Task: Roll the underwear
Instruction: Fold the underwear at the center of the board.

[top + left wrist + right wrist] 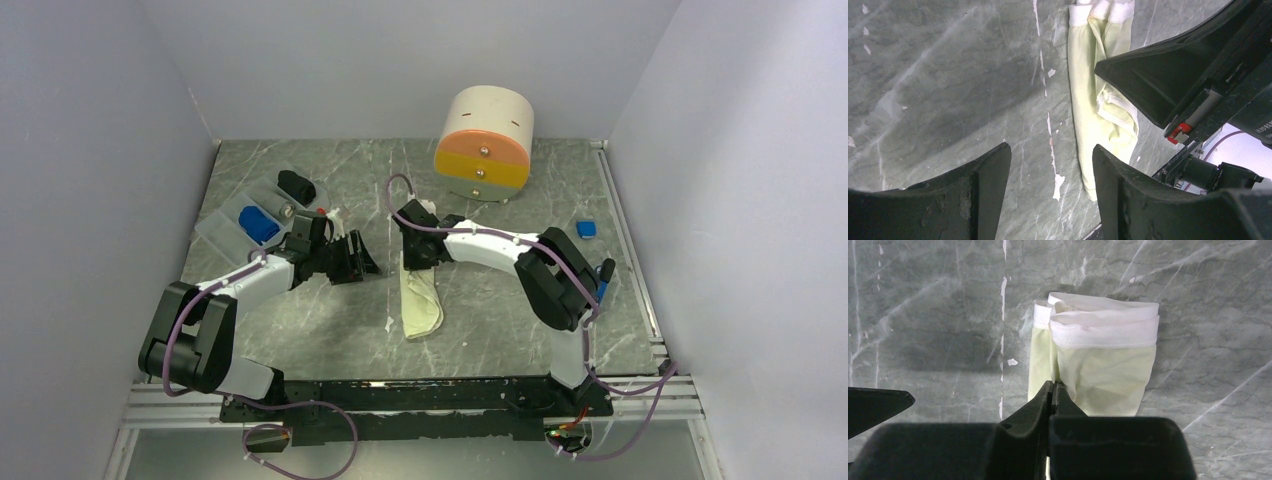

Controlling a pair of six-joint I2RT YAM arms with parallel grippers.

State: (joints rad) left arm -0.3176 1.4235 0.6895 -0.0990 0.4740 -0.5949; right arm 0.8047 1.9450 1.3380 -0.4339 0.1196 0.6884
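Note:
The cream-yellow underwear lies as a long folded strip in the middle of the table, its white waistband at the far end. It also shows in the left wrist view and the right wrist view. My right gripper sits over the strip's far end; its jaws are shut, pinching a fold just below the waistband. My left gripper is open and empty, just left of the strip above bare table. The royal blue underwear sits rolled in a clear tray at the far left.
The clear tray also holds a black rolled bundle. A cream round drawer unit with orange and yellow fronts stands at the back. A small blue object lies at the right. Grey walls close in on three sides.

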